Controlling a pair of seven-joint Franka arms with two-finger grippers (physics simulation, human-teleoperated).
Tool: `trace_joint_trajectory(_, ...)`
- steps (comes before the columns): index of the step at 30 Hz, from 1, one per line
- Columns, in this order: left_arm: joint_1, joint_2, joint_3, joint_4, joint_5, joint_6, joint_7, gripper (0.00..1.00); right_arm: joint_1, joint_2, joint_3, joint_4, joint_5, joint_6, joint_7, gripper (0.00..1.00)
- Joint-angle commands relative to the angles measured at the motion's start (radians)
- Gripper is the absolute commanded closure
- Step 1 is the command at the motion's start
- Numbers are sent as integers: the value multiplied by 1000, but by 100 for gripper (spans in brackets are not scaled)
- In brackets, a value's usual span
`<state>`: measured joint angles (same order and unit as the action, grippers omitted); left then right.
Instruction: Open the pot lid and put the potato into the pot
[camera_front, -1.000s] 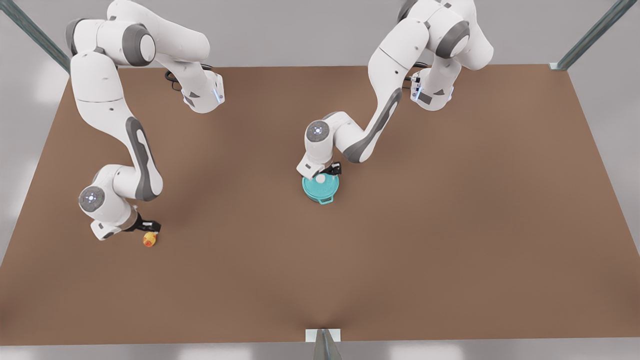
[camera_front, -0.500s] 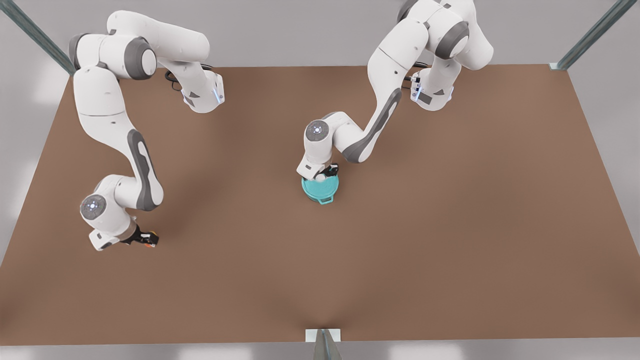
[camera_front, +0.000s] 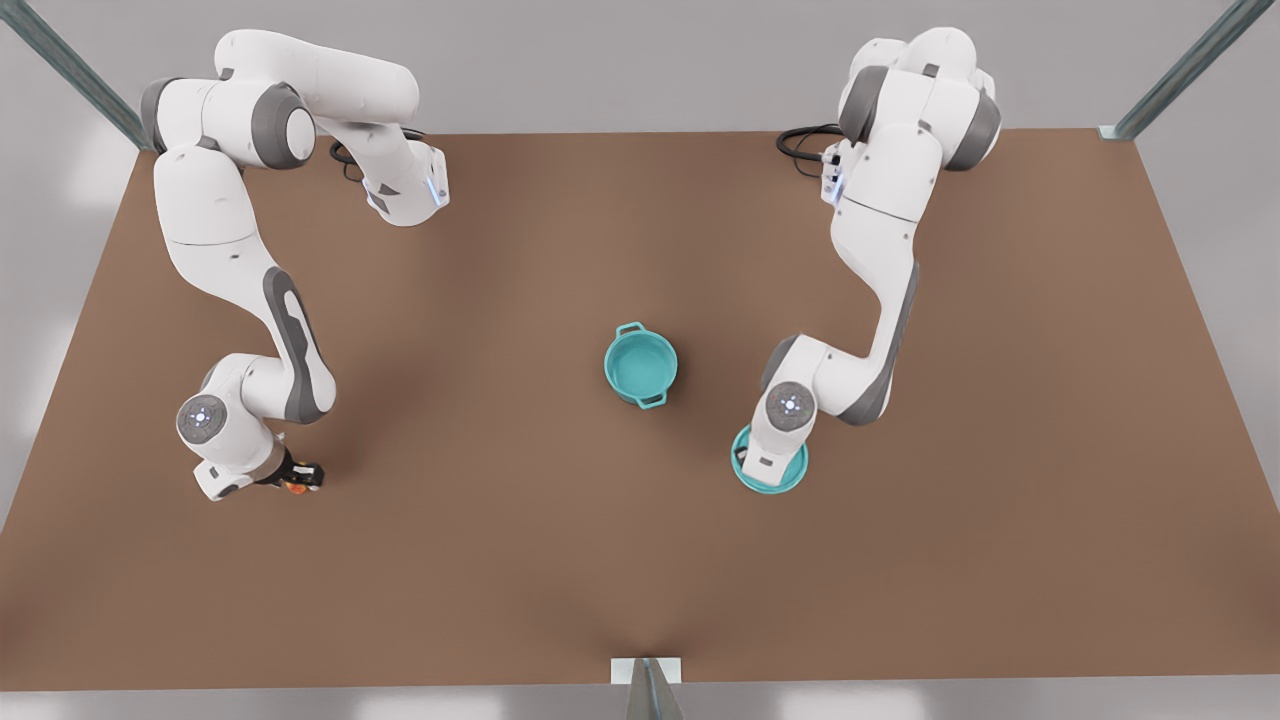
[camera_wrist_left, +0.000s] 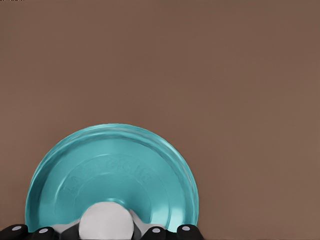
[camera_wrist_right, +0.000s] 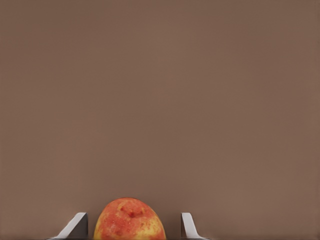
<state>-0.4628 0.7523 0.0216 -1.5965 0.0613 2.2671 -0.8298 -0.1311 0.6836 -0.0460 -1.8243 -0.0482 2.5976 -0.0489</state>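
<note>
since a second ago the left gripper (camera_front: 768, 470) has carried the pot lid (camera_front: 768, 483) off the pot (camera_front: 641, 364) to the front view's right, clamped on its white knob (camera_wrist_left: 107, 220), well apart from the open pot. the right gripper (camera_front: 297, 478) sits at the potato (camera_wrist_right: 129, 220) on the table (camera_front: 500, 560), fingers (camera_wrist_right: 188, 223) spread either side, not yet clenched. judged best: close squarely around the potato's middle before lifting, then carry it over the pot's teal inside
</note>
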Motion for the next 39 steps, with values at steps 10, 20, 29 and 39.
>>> trace_joint_trajectory(10,366,-401,6,69,-131,-656,946,0,1,-1,0,0,4,-7,-2,42)
trace_joint_trajectory(20,417,-550,-46,116,-205,-650,848,0,5,-64,0,-9,4,-103,-2,44)
trace_joint_trajectory(29,418,-535,-42,121,-206,-635,854,0,94,-203,37,2,18,-366,171,43)
trace_joint_trajectory(39,415,-535,-43,121,-204,-640,851,0,283,-274,41,11,108,-472,400,43)
